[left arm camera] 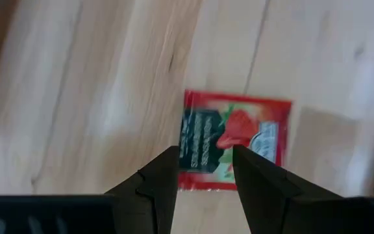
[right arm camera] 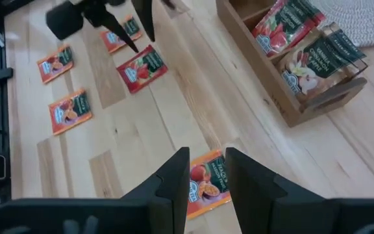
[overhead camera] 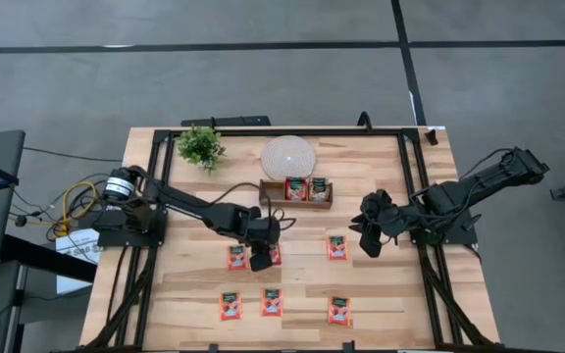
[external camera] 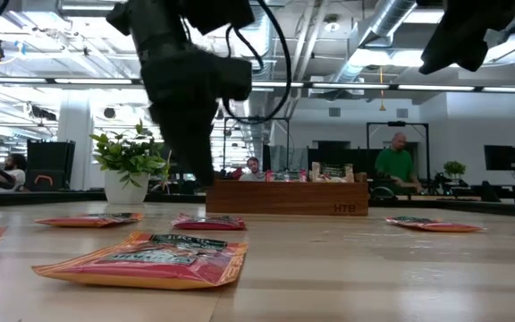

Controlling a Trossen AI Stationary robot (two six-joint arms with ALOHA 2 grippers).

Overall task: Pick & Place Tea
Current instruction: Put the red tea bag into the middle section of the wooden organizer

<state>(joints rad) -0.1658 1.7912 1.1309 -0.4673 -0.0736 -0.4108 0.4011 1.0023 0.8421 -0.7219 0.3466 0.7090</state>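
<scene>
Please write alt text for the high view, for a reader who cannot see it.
Seen from above, the left gripper hangs with open jaws over a red tea sachet in the middle of a wooden table. Five more sachets lie loose and two stand in a wooden tray; the right gripper waits near the right edge.

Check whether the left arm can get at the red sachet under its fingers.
Probably yes: the left gripper hangs open right above the red sachet, which lies flat on bare table, nothing between.

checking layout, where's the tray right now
High view: the tray sits at the table's far centre, just in front of the white disc, right of the plant.
</scene>
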